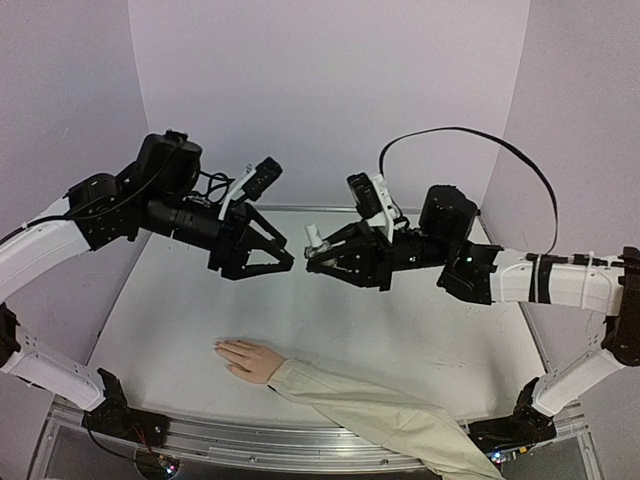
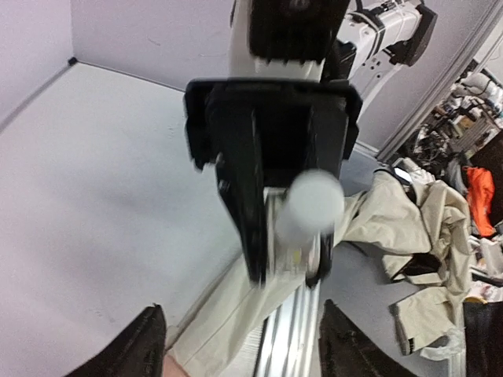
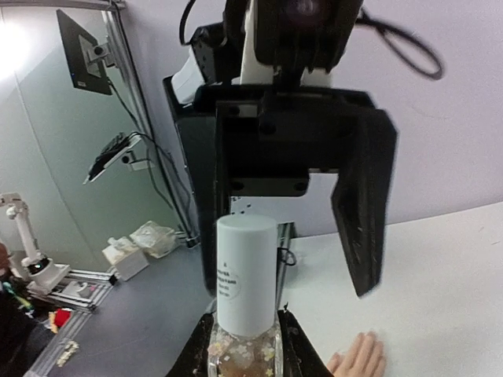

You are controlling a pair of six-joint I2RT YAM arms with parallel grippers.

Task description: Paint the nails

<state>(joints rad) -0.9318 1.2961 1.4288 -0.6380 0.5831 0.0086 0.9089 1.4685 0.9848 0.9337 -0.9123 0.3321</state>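
Above the tabletop [image 1: 400,320], my left tool [image 1: 288,250] is spread wide and empty, facing the right tool [image 1: 318,262], which is clamped on the bottle [image 3: 245,290]. I judge uncapping is in hand: next, close on the cap [image 2: 314,200] and twist. The hand [image 1: 250,358] lies at 6 o'clock by the near edge, nails [image 1: 222,347] toward 9, with open room all round.

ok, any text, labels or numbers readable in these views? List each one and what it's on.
White cap of the small bottle: a few short lines of dark print, too small and blurred to read.
Mannequin hand and sleeve: no text.
Nothing else in any view carries writing that can be read.
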